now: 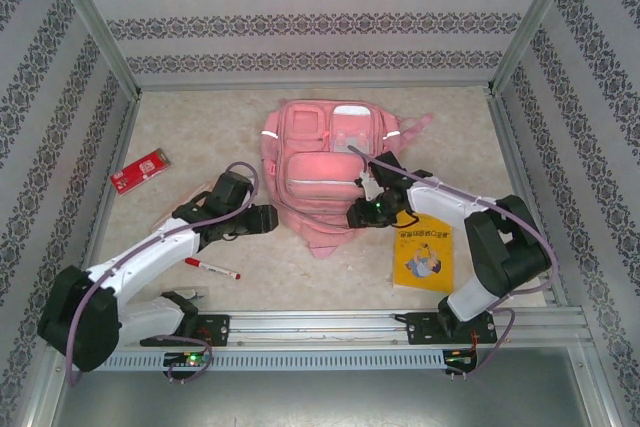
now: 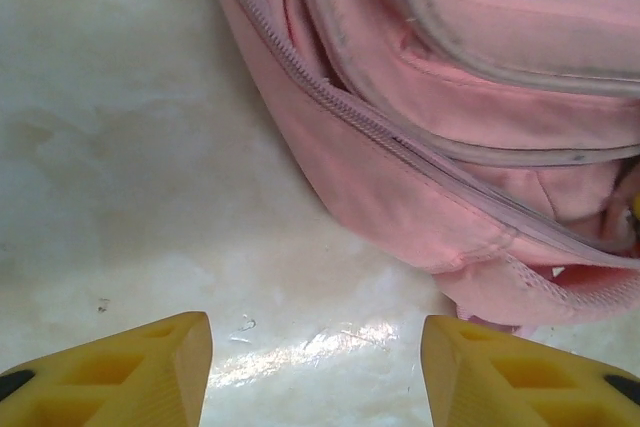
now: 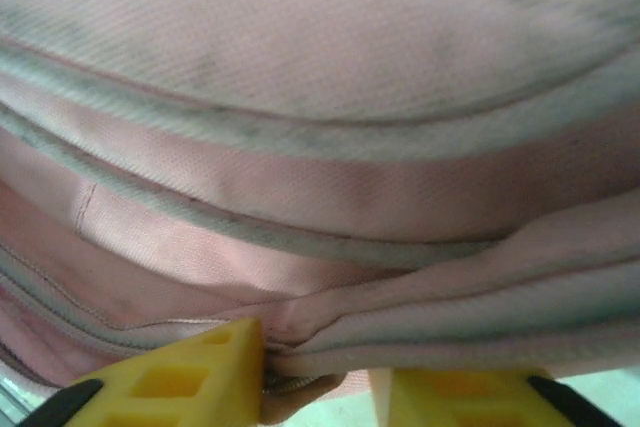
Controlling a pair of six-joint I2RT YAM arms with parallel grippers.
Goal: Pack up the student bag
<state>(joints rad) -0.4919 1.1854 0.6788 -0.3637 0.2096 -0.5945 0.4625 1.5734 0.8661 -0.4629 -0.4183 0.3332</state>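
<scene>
Top external: 1 student bag [image 1: 330,172]; left end effector [image 1: 272,218] spread, right end effector [image 1: 355,215] unclear.

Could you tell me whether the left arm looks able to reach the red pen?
Probably yes: the red pen lies uncovered on the table beside the left arm, whose fingers stand open and empty.

A robot test cell dressed like a room. Bare aluminium posts [image 1: 95,25] frame wallpapered panels [image 1: 320,22] around a marble-look desk [image 1: 200,127], with a mounting rail [image 1: 330,323] along its near edge.
</scene>
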